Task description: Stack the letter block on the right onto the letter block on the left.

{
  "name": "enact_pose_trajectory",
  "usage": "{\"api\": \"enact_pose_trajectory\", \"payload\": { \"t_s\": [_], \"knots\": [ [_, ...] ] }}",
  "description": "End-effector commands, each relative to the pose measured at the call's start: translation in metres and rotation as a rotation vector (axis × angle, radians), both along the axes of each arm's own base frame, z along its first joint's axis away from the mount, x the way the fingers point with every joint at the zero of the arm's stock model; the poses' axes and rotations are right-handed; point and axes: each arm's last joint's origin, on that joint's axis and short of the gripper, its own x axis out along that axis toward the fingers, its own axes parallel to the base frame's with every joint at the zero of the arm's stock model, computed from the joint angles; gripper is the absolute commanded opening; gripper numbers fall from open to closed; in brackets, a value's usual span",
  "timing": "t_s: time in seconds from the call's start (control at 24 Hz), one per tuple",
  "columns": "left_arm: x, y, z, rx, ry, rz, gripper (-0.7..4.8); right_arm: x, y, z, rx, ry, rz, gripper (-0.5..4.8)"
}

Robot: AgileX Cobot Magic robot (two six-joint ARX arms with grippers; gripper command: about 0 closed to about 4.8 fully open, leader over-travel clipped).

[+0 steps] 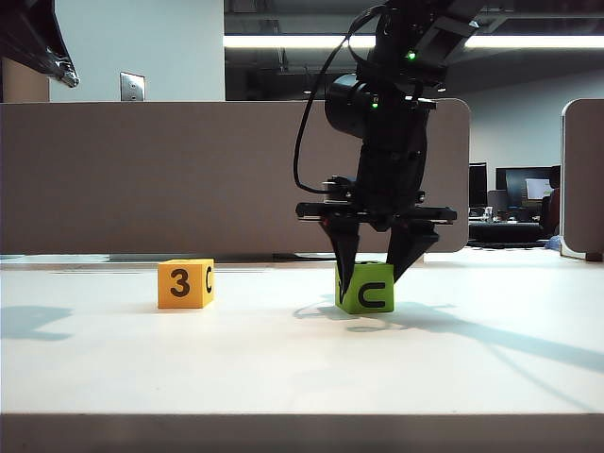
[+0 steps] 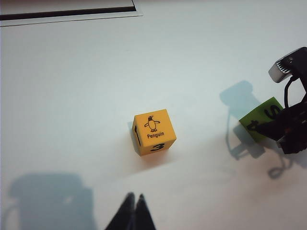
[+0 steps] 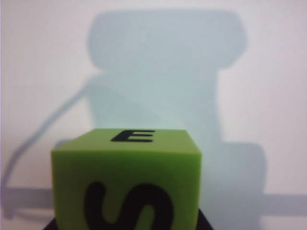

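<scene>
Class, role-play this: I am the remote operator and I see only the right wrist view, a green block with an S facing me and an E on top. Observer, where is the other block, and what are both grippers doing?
Observer: The orange block sits on the table to the left of the green block, clear of it.
Operator: Is my right gripper around the green one?
Observer: Yes, the right gripper straddles it, one finger on each side.
Operator: And the left gripper?
Observer: The left gripper is shut, hanging near the orange block, holding nothing.
</scene>
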Motion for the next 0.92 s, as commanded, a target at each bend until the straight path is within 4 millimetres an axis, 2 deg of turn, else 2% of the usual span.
{"api": "enact_pose_trajectory", "payload": {
  "t_s": [0.04,0.21,0.33,0.37,0.42,0.5,0.58,0.75,0.92],
  "knots": [
    [0.0,0.0,0.003,-0.002,-0.016,-0.003,-0.06,0.0,0.001,0.006,0.01,-0.023,0.002,2.13],
    [0.0,0.0,0.003,-0.003,-0.017,-0.003,-0.06,0.004,0.005,0.026,0.094,-0.057,0.029,2.1],
    [0.0,0.0,0.003,-0.005,-0.017,-0.006,-0.06,0.011,0.02,0.071,0.276,-0.123,0.12,2.11],
    [0.0,0.0,0.003,-0.005,-0.017,-0.006,-0.06,0.011,0.026,0.083,0.291,-0.159,0.141,2.11],
    [0.0,0.0,0.003,-0.005,-0.017,-0.006,-0.06,0.011,0.036,0.105,0.31,-0.236,0.197,2.11],
    [0.0,0.0,0.003,-0.005,-0.016,-0.006,-0.06,0.008,0.051,0.126,0.341,-0.302,0.243,2.11],
    [0.0,0.0,0.003,-0.005,-0.016,-0.006,-0.05,0.006,0.068,0.132,0.313,-0.337,0.262,2.11],
    [-0.001,0.0,0.002,-0.004,-0.005,-0.006,-0.05,-0.004,0.107,0.119,0.153,-0.36,0.375,2.11],
    [-0.002,0.0,0.001,-0.002,0.008,-0.006,-0.05,0.0,0.121,0.098,0.143,-0.326,0.395,2.11]
  ]
}}
